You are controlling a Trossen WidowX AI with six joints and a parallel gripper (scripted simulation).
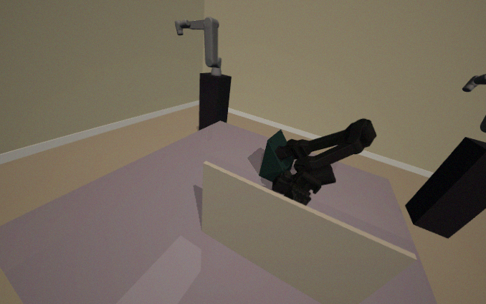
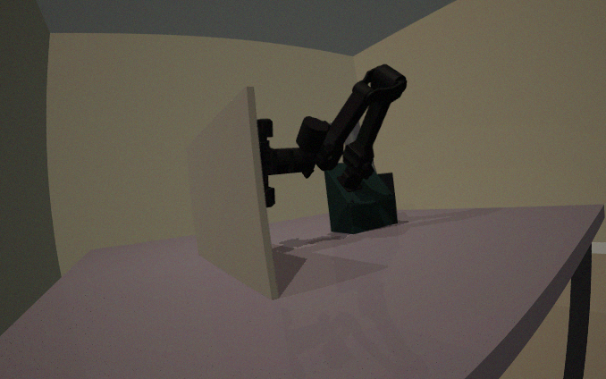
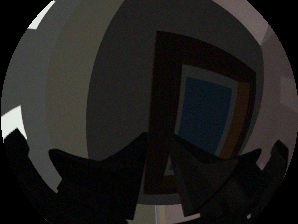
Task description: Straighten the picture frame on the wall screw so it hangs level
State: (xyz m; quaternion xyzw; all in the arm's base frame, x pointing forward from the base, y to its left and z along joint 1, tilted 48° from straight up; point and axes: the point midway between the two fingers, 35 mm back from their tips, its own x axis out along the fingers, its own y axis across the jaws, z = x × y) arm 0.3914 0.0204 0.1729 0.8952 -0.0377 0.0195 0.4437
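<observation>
The picture frame (image 3: pixel 167 50) shows only in the wrist view. It has a dark brown border around a grey mat and a blue picture with an orange strip. The board hides it in the top and exterior views. My gripper (image 3: pixel 158 137) is shut on the frame's border bar nearest the camera's left, with one dark finger on each side. The bar leans slightly in the distorted wrist view, and I cannot tell whether the frame is level. The screw and the notched strip are hidden.
The upright wall board (image 1: pixel 294 234) (image 2: pixel 230 188) (image 3: pixel 120 95) stands on the pinkish table (image 1: pixel 97 211) (image 2: pixel 414 306). The arm's green base block (image 1: pixel 269 162) (image 2: pixel 362 214) is behind it. Two grey arms stand on dark pedestals (image 1: pixel 215 97) (image 1: pixel 460 188) beyond the table.
</observation>
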